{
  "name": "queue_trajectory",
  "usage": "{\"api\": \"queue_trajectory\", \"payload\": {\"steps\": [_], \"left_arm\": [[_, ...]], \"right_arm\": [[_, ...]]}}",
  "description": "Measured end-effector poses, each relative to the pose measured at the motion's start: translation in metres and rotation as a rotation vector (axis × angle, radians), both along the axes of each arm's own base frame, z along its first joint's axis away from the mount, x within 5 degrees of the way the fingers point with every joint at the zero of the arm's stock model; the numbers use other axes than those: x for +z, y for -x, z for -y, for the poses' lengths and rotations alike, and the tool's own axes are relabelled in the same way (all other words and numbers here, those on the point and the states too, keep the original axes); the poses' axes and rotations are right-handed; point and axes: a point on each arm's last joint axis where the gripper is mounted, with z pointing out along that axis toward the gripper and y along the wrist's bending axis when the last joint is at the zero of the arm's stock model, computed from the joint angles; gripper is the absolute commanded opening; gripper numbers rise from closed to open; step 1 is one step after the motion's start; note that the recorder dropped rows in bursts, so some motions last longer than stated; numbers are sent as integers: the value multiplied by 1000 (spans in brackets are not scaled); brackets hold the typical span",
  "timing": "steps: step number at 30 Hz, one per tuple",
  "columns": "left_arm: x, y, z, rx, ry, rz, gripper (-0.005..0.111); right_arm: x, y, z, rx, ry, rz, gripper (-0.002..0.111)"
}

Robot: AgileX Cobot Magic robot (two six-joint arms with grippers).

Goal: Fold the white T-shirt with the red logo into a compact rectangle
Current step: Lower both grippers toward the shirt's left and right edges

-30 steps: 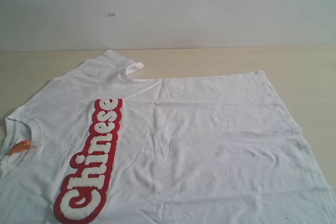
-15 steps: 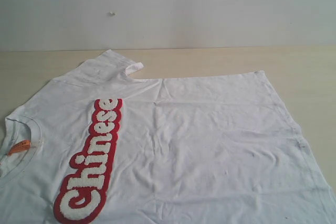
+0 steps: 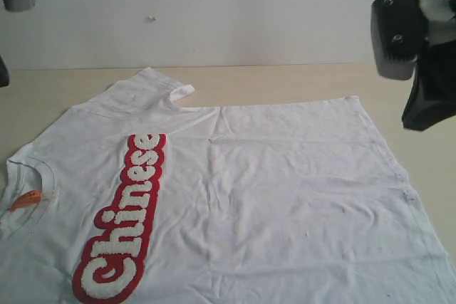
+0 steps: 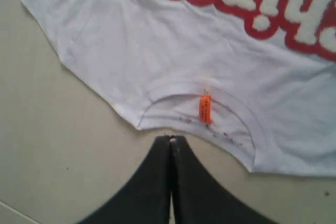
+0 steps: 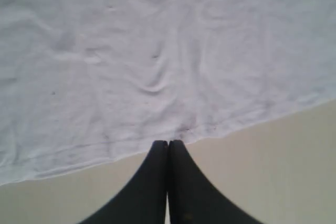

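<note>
white T-shirt (image 3: 285,190) 1 | red logo (image 3: 125,226) 1 | hands (image 4: 170,139) (image 5: 168,142) 2

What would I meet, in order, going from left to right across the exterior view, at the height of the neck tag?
orange tag → red logo → plain wrinkled front of the white T-shirt → hem → table

Probably a lab: beige tabletop (image 3: 285,80), plain white wall (image 3: 249,12).
</note>
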Motion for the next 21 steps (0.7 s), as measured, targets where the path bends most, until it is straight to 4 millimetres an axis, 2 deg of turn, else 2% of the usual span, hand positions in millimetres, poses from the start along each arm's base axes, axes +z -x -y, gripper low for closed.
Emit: {"api": "queue_trajectory", "payload": {"steps": [4, 8, 11, 14, 17, 21], "left_arm": [[-33, 5, -23, -6, -84, -114, 0], [-66, 18, -33, -49, -158, -224, 0], [-85, 25, -35, -74, -178, -253, 0], [-95, 28, -36, -84, -181, -251, 1], [-101, 27, -36, -99, -180, -221, 16], [-103, 22, -35, -145, -182, -162, 58]], "right_arm": [[-33, -15, -4, 23, 4, -129, 0], [-65, -15, -4, 63, 21, -247, 0], [-76, -14, -4, 55, 18, -227, 0], [-81, -20, -4, 47, 12, -150, 3], [-85, -23, -5, 39, 6, -99, 16], [-90, -25, -5, 35, 4, -81, 44]]}}
